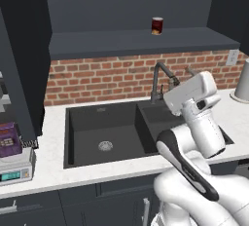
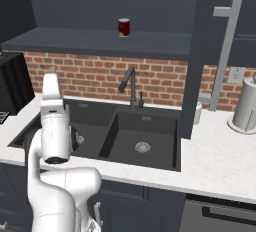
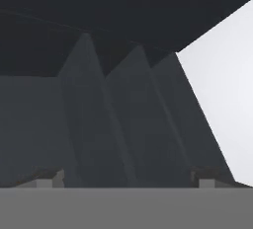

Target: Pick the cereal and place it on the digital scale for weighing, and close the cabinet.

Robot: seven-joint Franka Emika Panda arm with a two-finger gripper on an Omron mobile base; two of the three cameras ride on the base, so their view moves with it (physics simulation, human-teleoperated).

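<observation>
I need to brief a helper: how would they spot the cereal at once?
Start at the black sink and follow the white counter to its left end. On the digital scale there stands the cereal, a small purple box, unlike the dark red can on the cabinet shelf.

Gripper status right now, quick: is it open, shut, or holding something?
Gripper: open, jaws spread wide, nothing between the fingertips. It points at dark surfaces.
</observation>
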